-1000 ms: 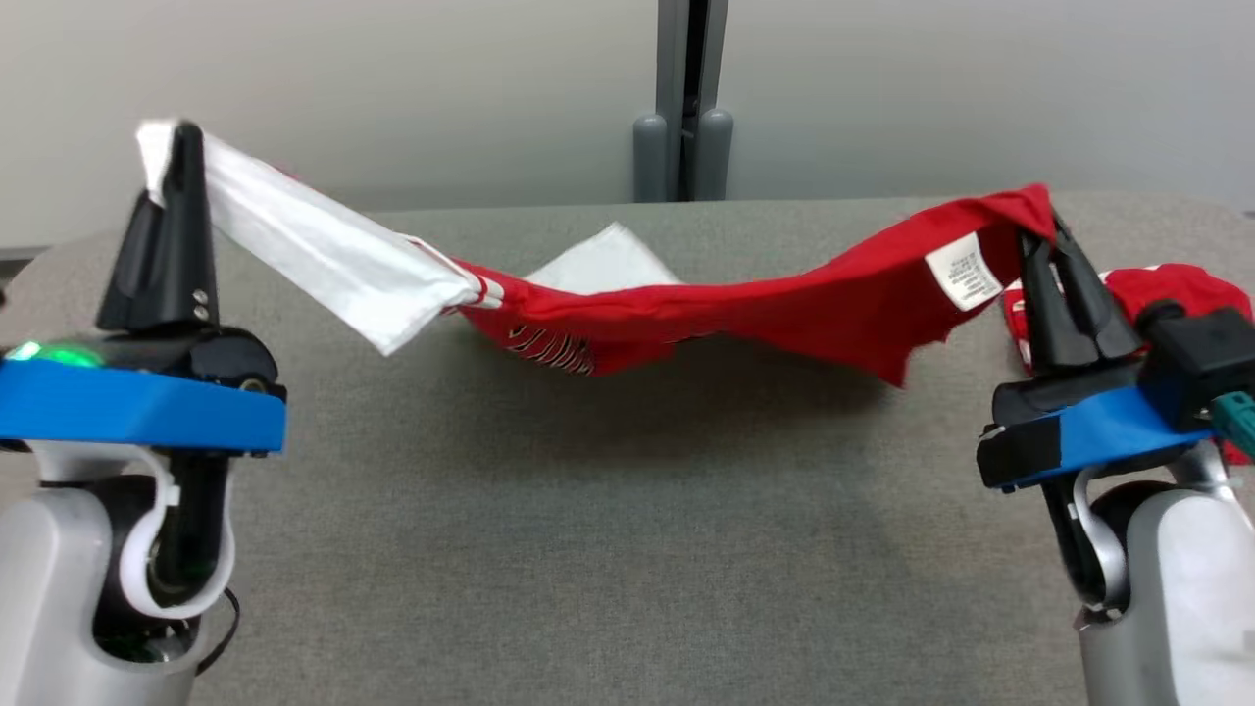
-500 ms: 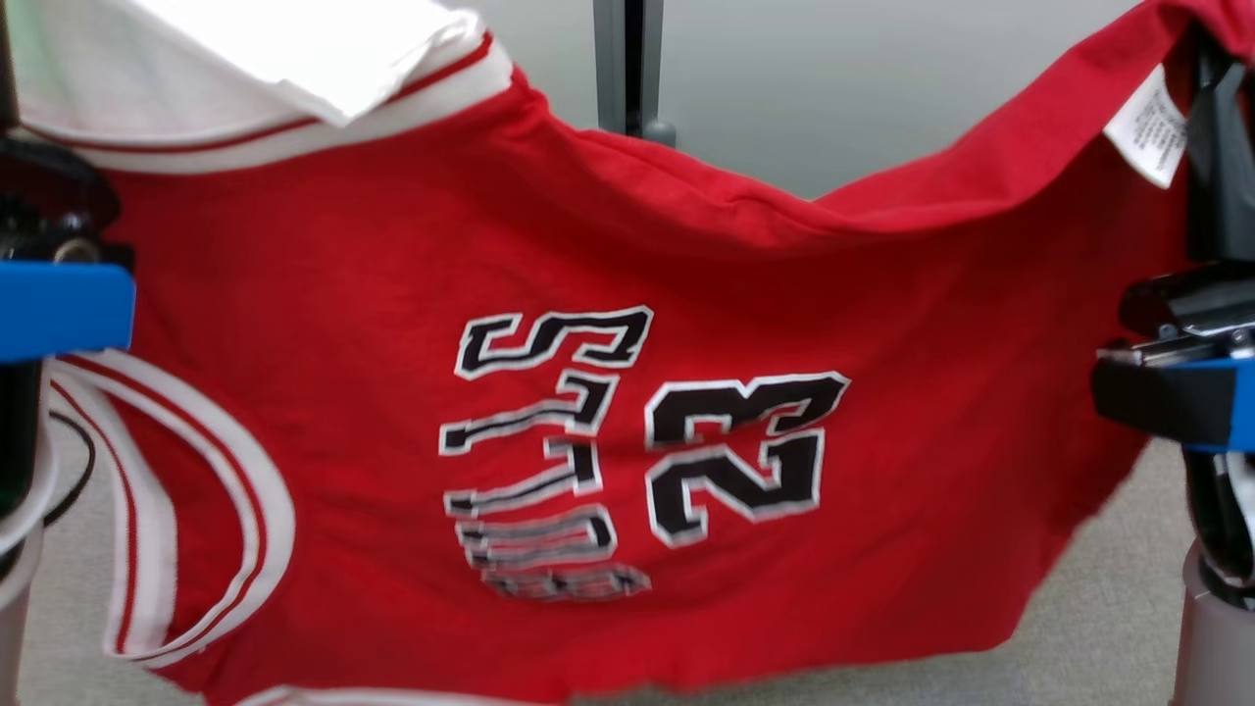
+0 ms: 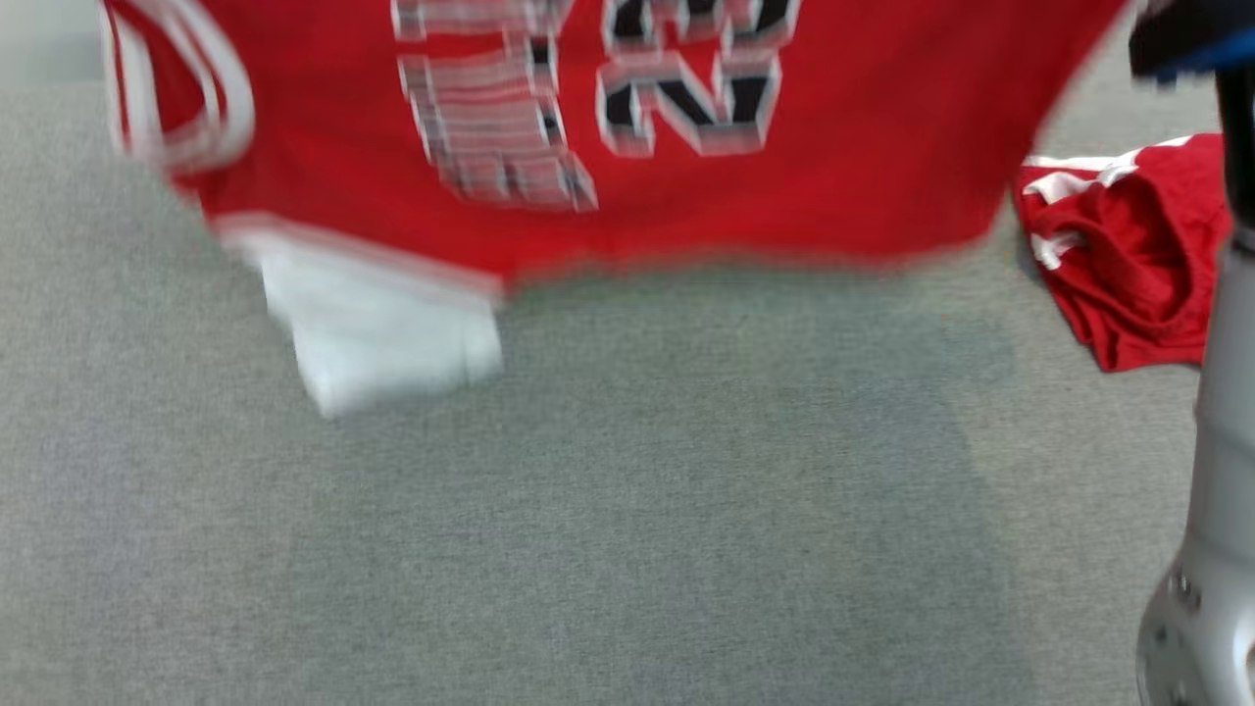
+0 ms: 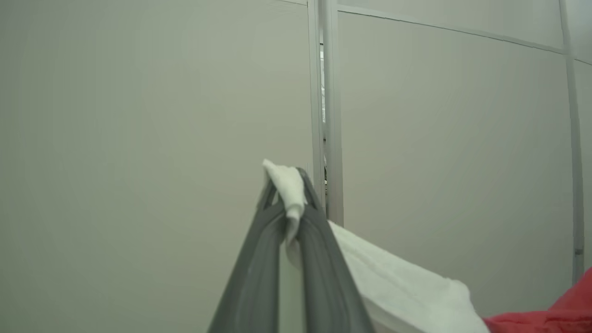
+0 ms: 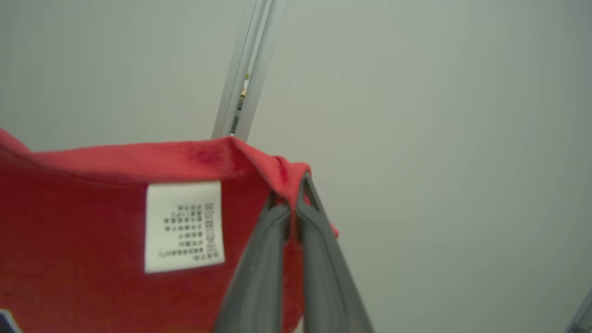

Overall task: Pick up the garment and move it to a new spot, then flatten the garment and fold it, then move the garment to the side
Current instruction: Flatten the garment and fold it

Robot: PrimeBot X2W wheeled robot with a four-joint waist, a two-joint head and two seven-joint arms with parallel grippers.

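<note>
head view: a red garment [image 3: 882, 167] with black numbers hangs spread in the air above the grey surface [image 3: 627, 529], blurred, with a white sleeve dangling lowest. my left gripper [image 4: 289, 185] is clamped on a white edge and my right gripper [image 5: 293, 196] on a red corner beside the care label [image 5: 184, 225]. i judge this wide hold opens the cloth flat. a second red cloth [image 3: 1128, 265] lies crumpled at the right.

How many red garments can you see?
2. One red garment hangs spread above the table; a second garment lies crumpled on the table, at the right. Others may hide behind the hanging one.
</note>
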